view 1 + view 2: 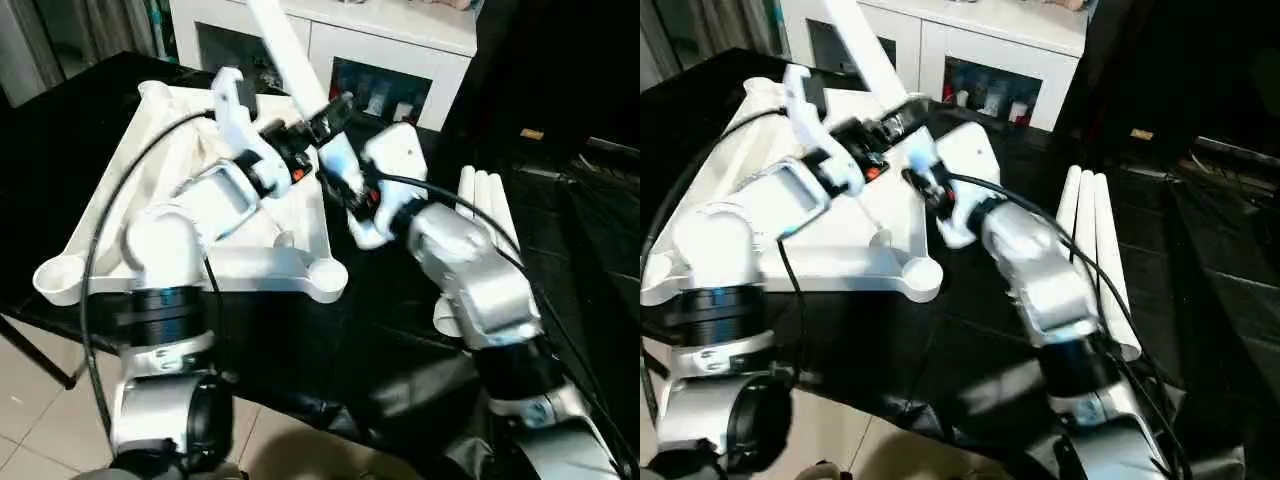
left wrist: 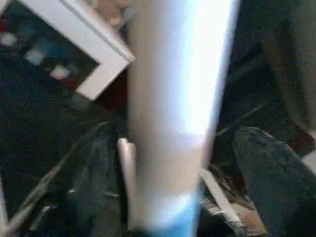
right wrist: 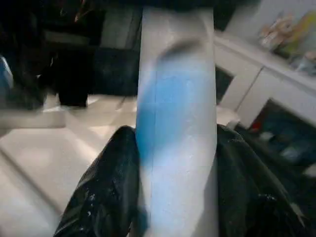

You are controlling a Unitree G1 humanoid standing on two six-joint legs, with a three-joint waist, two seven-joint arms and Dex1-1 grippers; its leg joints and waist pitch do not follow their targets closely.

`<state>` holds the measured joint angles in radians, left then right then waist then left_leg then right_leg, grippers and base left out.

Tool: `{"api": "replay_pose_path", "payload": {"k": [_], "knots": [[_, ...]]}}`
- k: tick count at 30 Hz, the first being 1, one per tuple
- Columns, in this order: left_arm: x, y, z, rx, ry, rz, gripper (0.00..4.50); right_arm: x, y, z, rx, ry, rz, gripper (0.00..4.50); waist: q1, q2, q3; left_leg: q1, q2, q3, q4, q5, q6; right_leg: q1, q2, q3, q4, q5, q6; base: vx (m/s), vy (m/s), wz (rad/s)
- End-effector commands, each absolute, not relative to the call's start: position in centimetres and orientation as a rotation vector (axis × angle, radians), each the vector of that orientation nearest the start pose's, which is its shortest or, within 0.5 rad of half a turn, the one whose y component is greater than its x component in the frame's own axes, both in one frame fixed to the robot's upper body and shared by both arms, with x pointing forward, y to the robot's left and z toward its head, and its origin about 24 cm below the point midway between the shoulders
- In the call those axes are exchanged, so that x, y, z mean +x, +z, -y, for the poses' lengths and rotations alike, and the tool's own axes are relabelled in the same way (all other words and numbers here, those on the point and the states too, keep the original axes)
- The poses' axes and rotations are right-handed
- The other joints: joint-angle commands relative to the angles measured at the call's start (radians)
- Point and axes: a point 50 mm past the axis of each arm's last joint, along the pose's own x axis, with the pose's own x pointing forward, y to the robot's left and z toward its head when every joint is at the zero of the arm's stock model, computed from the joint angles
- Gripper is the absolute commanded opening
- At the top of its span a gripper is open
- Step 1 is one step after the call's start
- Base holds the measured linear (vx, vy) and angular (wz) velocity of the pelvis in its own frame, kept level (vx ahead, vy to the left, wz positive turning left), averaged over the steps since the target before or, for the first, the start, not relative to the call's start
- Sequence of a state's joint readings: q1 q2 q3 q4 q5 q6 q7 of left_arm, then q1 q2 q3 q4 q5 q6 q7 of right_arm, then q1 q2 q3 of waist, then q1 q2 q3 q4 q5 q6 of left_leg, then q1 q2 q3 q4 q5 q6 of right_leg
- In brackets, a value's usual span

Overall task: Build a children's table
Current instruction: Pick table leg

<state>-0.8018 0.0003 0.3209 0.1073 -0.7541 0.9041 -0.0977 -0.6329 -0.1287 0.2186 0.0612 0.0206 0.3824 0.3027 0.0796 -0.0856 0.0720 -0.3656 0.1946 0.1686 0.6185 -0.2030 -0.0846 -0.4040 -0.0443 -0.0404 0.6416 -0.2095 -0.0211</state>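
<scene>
Right tool is clamped on one white leg, a black finger pressed to each side of the tube. Left tool sits up against the same leg higher along it; I cannot tell whether its fingers are gripping or merely around the tube. I have the leg raised at a slant over the far corner of the tabletop, which lies ribbed side up on the black desk.

Progress, as I judge it: early. I see no leg seated in the near corner sockets. Three more legs lie side by side on the desk to my right, untouched.

Right wrist view gives the grip itself, fingers on tube, with the tabletop behind. Head views give the layout and the spare legs.
</scene>
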Motion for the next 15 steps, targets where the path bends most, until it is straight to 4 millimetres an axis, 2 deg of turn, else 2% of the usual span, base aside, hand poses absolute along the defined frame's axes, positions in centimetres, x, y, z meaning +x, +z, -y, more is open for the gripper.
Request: {"api": "replay_pose_path", "payload": {"k": [1, 4, 5, 15], "knots": [[35.3, 19.7, -9.0, -0.688, -0.583, -0.163, 3.86, 33.3, 16.7, 5.7, -0.343, 0.583, 0.174, 1.81, -0.006, 0.015, -0.077, 0.009, 0.024, -0.006, -0.07, -0.018, -0.044, 0.07, -0.073, 0.052, -0.059, 0.077, -0.142, 0.0, 0.0, 0.0], [35.5, 19.6, -8.8, -0.705, -0.567, -0.162, 3.71, 33.3, 16.6, 5.3, -0.338, 0.589, 0.18, 1.81, -0.008, 0.014, -0.078, 0.009, 0.024, -0.006, -0.07, -0.031, -0.033, 0.07, -0.074, 0.052, -0.059, 0.083, -0.143, 0.0, 0.0, 0.0], [35.6, 19.5, -8.8, -0.711, -0.546, -0.159, 3.4, 33.3, 16.6, 5.2, -0.346, 0.582, 0.188, 1.81, -0.009, 0.015, -0.077, 0.009, 0.024, -0.006, -0.07, -0.033, -0.032, 0.069, -0.074, 0.052, -0.059, 0.081, -0.145, 0.0, 0.0, 0.0], [36.4, 19.3, -10.1, -0.744, -0.413, -0.13, 2.85, 33.8, 16.5, 5.5, -0.372, 0.51, 0.2, 1.81, -0.018, 0.015, -0.078, 0.008, 0.022, -0.006, -0.068, -0.028, -0.025, 0.072, -0.072, 0.052, -0.057, 0.103, -0.151, 0.0, 0.0, 0.0]]}}
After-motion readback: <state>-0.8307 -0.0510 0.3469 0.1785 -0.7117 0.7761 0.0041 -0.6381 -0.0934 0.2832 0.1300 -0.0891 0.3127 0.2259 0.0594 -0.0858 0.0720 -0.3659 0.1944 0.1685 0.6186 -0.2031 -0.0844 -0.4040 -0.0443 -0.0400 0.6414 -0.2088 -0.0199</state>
